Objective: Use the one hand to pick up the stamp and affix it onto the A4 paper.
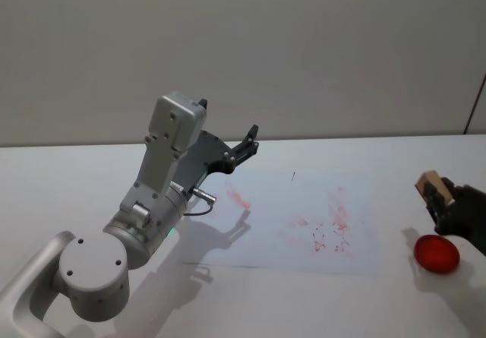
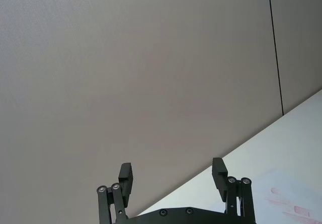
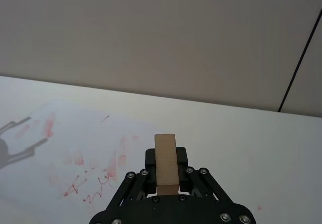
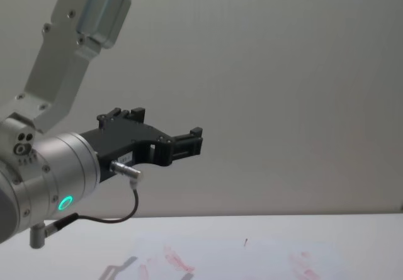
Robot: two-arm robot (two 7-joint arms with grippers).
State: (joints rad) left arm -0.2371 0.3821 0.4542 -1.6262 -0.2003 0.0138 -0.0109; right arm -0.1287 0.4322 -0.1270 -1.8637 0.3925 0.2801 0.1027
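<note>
The hand (image 1: 439, 194), the robot's right gripper, hung above the table (image 1: 91, 171) at the right edge of the head view, its fingers (image 3: 182, 158) closed tight on the stamp (image 1: 433, 184). From the right wrist view the stamp (image 3: 166, 164) stood as a tan block pinched between the two black fingers, its far end sticking out past the fingertips and its sides touching both pads. Just below the hand in the head view lay a round red ink pad (image 1: 436, 253) on the table, apart from the stamp. The paper (image 1: 304, 220) lay flat to the left of the hand, near it but not under it, with red smudges (image 1: 332, 230) grouped on the side nearest the hand, another red streak (image 1: 237, 196) at its far left part, and a tiny dark speck (image 1: 294, 175) near its back edge. In the right wrist view the paper (image 3: 75, 148) stretched ahead of the hand and off to one side. Well beyond the paper from the hand, the left gripper (image 1: 244, 146) was raised off the table with its fingers (image 2: 219, 173) spread wide and nothing between them; the chest view showed it (image 4: 189, 143) held high above the sheet (image 4: 252, 255), with a green light (image 4: 65, 202) on its silver wrist.
</note>
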